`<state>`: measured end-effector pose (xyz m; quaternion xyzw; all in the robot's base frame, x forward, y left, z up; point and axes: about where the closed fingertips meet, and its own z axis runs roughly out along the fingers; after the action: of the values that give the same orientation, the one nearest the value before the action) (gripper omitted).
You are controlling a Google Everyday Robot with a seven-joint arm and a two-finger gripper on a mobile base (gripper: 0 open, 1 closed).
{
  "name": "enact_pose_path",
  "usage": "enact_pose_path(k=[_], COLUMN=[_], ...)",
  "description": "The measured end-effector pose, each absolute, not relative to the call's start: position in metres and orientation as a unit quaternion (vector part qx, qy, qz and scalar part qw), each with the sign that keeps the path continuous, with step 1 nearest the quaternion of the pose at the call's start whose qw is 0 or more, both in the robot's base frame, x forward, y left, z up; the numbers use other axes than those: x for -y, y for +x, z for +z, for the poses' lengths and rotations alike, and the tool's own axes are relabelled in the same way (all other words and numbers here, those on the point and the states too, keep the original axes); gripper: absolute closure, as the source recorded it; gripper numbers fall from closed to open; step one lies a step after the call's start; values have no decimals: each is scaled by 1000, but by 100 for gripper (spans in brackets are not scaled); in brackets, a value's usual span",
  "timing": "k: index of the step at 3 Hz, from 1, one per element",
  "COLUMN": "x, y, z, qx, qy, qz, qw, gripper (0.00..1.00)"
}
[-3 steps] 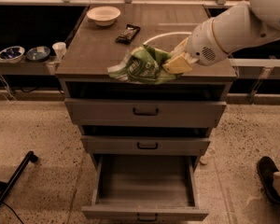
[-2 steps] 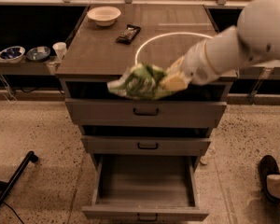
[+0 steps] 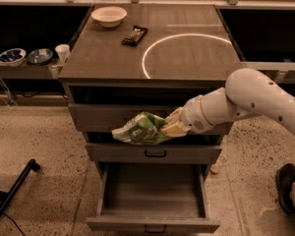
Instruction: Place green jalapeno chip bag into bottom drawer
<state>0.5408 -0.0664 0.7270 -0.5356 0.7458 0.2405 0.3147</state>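
Centre frame, largest first.
Surface (image 3: 187,58): brown cabinet top, upper centre.
Bottom drawer (image 3: 152,195): lower centre, pulled open, floor bare.
Arm (image 3: 255,97): white, reaching in from the right.
Chip bag (image 3: 137,130): green, crumpled, mid-frame against the upper drawer fronts, not yet inside.
End effector (image 3: 173,127): pinching the bag's right end.
Handling: lower it clear of the middle drawer front. Let go only once it is low inside the box, or the bag may catch the rim.

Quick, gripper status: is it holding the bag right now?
Gripper: shut on the green jalapeno chip bag, in front of the cabinet, above the open bottom drawer.
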Motion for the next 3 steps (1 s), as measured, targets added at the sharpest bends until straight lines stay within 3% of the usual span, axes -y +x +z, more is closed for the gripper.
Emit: enact_pose_path(k=[3], x=[-2], y=[521], z=[504], qx=[-677], qy=[-520], qz=[376], qw=[359], gripper=[100])
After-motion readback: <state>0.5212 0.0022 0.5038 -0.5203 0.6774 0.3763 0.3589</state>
